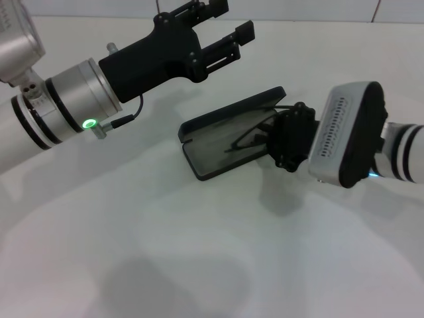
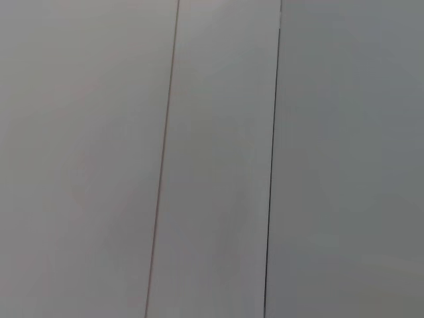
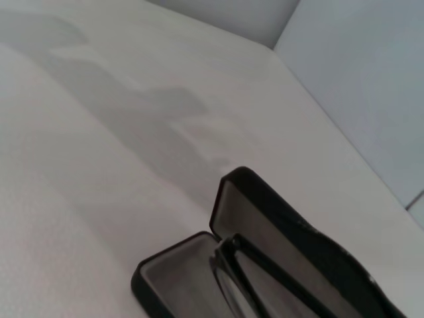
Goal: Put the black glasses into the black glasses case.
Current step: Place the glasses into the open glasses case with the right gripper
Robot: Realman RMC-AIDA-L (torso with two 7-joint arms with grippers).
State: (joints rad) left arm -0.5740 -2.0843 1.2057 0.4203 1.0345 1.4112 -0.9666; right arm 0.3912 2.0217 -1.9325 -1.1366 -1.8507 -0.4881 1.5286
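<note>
The black glasses case (image 1: 211, 161) lies open in the middle of the white table, its lid (image 1: 228, 111) tipped up on the far side. The black glasses (image 1: 246, 135) are held partly inside it, thin frame against the grey lining. My right gripper (image 1: 271, 138) is at the case's right end, gripping the glasses. In the right wrist view the open case (image 3: 278, 228) and the glasses (image 3: 228, 281) inside it show close up. My left gripper (image 1: 227, 21) is open and empty, held high behind and to the left of the case.
The white table (image 1: 132, 252) spreads all around the case. A pale wall (image 3: 371, 79) rises behind the table's far edge. The left wrist view shows only pale wall panels (image 2: 218, 159).
</note>
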